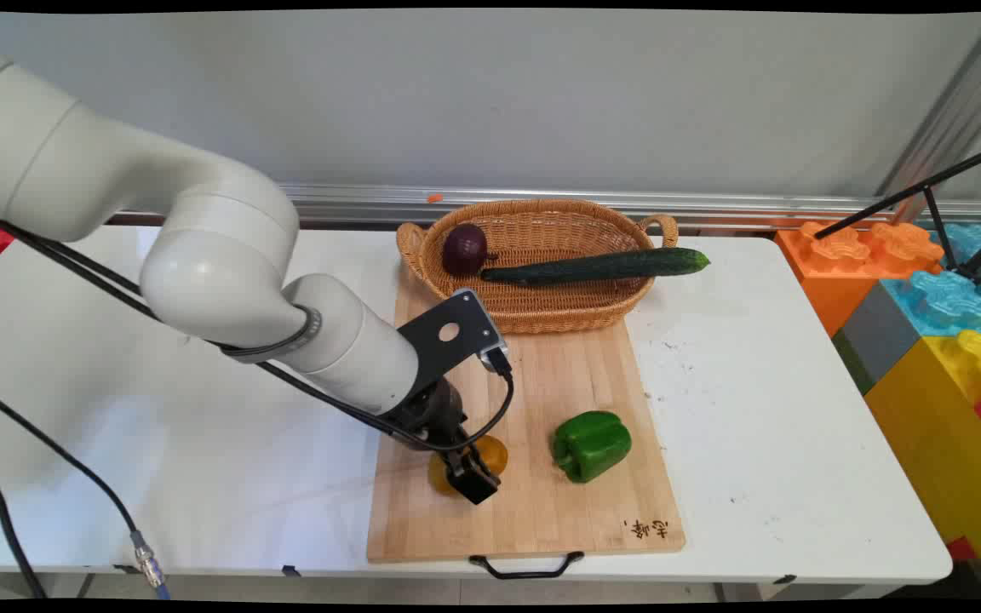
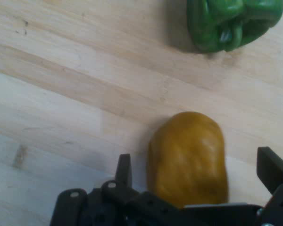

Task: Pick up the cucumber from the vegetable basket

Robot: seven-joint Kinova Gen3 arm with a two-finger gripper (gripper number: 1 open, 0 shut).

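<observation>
Two black fingers of the end effector (image 2: pixel 195 176) stand spread on either side of a yellow-orange vegetable (image 2: pixel 188 157), not pressing it. It lies on the wooden cutting board (image 1: pixel 542 502), left of a green bell pepper (image 1: pixel 591 444). Farther back, a wicker basket (image 1: pixel 542 315) holds a red onion (image 1: pixel 465 249) and a cucumber (image 1: pixel 597 266).

The gripper (image 1: pixel 472 477) sits low over a yellow-orange vegetable (image 1: pixel 490 455) near the wooden cutting board's (image 1: pixel 533 511) left edge, with a green bell pepper (image 1: pixel 591 444) just beside it. At the board's far edge, a wicker basket (image 1: pixel 542 311) holds a red onion (image 1: pixel 465 249) and a cucumber (image 1: pixel 597 266).
</observation>
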